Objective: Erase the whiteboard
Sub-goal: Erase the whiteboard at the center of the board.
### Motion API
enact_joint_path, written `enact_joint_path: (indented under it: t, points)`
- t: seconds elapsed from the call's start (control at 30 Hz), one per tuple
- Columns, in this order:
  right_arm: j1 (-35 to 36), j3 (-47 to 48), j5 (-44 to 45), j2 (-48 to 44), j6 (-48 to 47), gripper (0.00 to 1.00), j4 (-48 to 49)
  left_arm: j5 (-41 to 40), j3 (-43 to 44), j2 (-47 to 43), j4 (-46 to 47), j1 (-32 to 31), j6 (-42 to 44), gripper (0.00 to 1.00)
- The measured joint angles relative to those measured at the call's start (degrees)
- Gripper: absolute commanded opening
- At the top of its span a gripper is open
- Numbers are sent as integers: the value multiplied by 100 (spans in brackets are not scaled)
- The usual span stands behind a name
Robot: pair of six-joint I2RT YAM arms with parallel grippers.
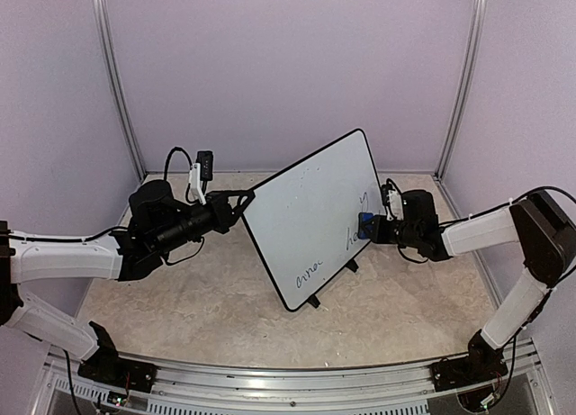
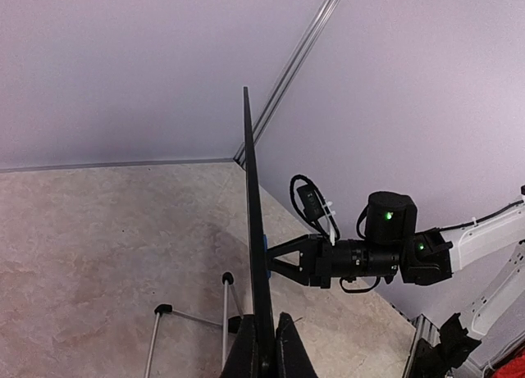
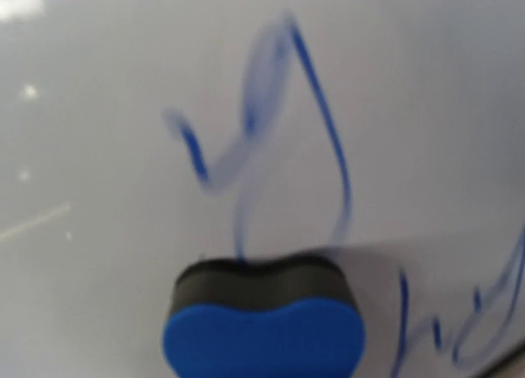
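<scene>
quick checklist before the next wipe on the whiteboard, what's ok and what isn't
1. left gripper shut on the whiteboard edge: ok
2. right gripper shut on the eraser: ok
3. eraser felt against the whiteboard: ok
4. handwriting all gone: not ok, blue strokes show beside the eraser and near the lower corner
5. stand feet resting on the table: ok

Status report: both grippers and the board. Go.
Left gripper clamped on whiteboard left edge, board standing. Right gripper pressing eraser to board face. Blue writing partly smeared, not yet cleared. Nothing seen in the way.
</scene>
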Motion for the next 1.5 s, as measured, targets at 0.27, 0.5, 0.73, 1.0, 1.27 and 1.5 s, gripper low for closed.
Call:
enact_joint_path:
  t: [0.27,0.5,0.73,1.0,1.27,1.5]
  points:
    - [2,-76,-50,15,61,23,-111,20,-9,2,20,0,-2,0]
    - [-35,654,50,83,39,23,-503,-44,-26,0,22,0,-37,0]
    - [-142,901,59,122,103,23,-404,-44,-55,-9,59,0,-35,0]
    - [-157,271,-15,181,356,23,293,-50,-74,-31,59,0,-44,0]
    - [-184,-125,-76,275,472,23,472,-42,-76,-33,63,0,-46,0]
    - [-190,446,-72,302,341,23,-116,-87,-81,-33,61,0,-74,0]
